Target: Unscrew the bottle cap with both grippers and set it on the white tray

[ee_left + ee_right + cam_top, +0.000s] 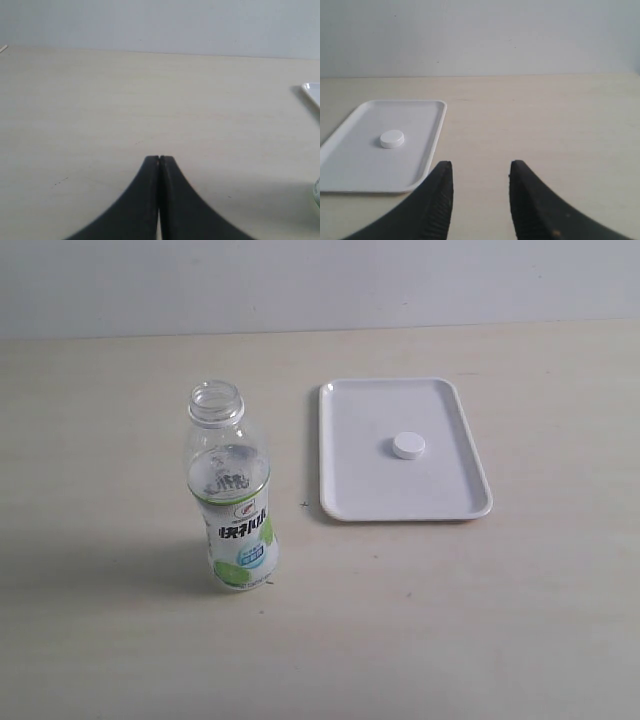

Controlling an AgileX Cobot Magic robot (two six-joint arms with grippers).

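The clear bottle [233, 505] with its white-and-green label stands upright on the table, its neck uncovered. The small white bottle cap [408, 445] lies flat near the middle of the white tray [345, 450], to the bottle's right. Neither arm shows in the exterior view. In the left wrist view my left gripper [159, 159] is shut with nothing between its black fingers, above bare table; a tray corner [311, 90] and a sliver of the bottle [317, 192] show at the edge. My right gripper [481, 171] is open and empty, beside the tray [427, 150] that holds the cap [392, 138].
A pale wooden tabletop [450, 620] spreads all round the bottle and tray. A plain light wall [320, 280] rises behind the table's far edge.
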